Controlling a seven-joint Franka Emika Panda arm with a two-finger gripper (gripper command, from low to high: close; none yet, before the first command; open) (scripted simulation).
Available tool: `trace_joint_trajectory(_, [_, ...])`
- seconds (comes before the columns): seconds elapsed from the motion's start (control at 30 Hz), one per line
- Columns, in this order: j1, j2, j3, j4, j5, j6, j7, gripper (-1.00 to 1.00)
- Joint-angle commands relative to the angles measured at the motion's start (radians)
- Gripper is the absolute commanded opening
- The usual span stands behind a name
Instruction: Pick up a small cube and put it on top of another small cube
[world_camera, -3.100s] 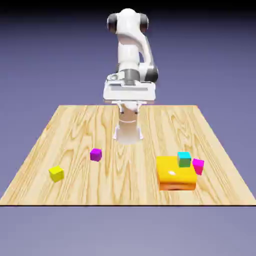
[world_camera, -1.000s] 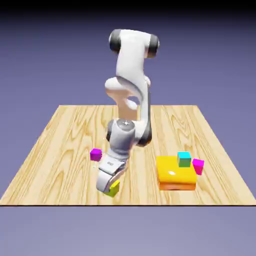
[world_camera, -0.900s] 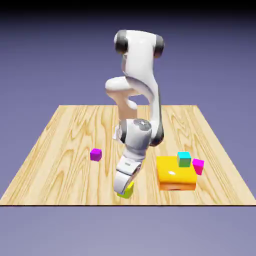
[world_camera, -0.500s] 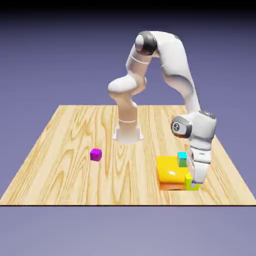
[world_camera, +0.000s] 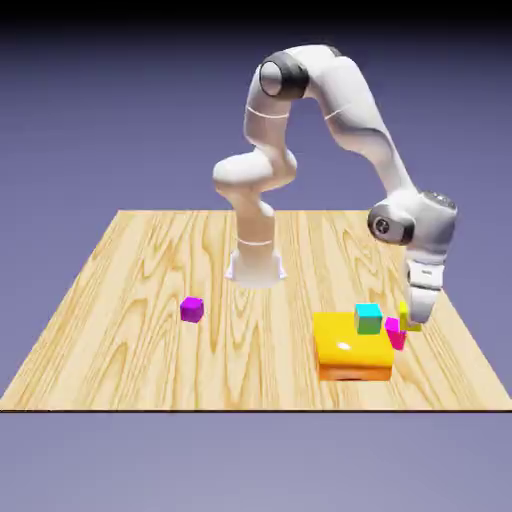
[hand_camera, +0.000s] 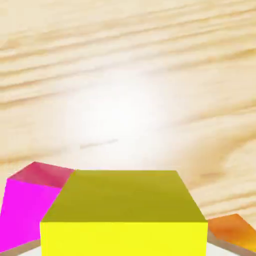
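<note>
On the exterior view's right, the claw (world_camera: 413, 318) holds the yellow cube (world_camera: 405, 317), above and just beside the pink cube (world_camera: 396, 333). Step in hand, as I judge it: alignment for placing. The next move calls for centring the yellow cube over the pink cube, lowering it until the faces meet, then releasing.

Count on the table (world_camera: 130, 270): 1 pink cube, 1 purple cube (world_camera: 192, 310) and 1 orange-yellow block (world_camera: 352, 350). 1 teal-and-green cube (world_camera: 368, 319) appears at the block's rear edge; whether it rests on the block or behind it, I cannot tell. With the gripped cube, the total is 4 small cubes and 1 block.

In the hand view, the yellow cube fills the bottom middle, clamped in the claw. The pink cube shows at lower left, partly hidden by it, so the centring appears incomplete. 1 orange corner shows at lower right. Caution: release while off-centre could tip the yellow cube off.
</note>
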Motion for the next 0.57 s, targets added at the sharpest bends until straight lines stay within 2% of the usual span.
trace_joint_trajectory(0.0, [-0.029, -0.013, 0.036, -0.01, 0.002, -0.016, 0.027, -1.0])
trace_joint_trajectory(0.17, [-0.2, -0.073, 0.21, -0.032, 0.039, -0.121, 0.228, -1.0])
trace_joint_trajectory(0.23, [-0.187, -0.081, 0.229, -0.034, 0.034, -0.123, 0.262, -1.0])
trace_joint_trajectory(0.4, [-0.149, 0.083, 0.161, -0.052, -0.112, 0.036, 0.365, -1.0])
trace_joint_trajectory(0.43, [-0.149, 0.083, 0.161, -0.052, -0.112, 0.036, 0.365, 1.0])
trace_joint_trajectory(0.53, [-0.166, 0.011, 0.191, -0.044, -0.048, -0.034, 0.32, 1.0])
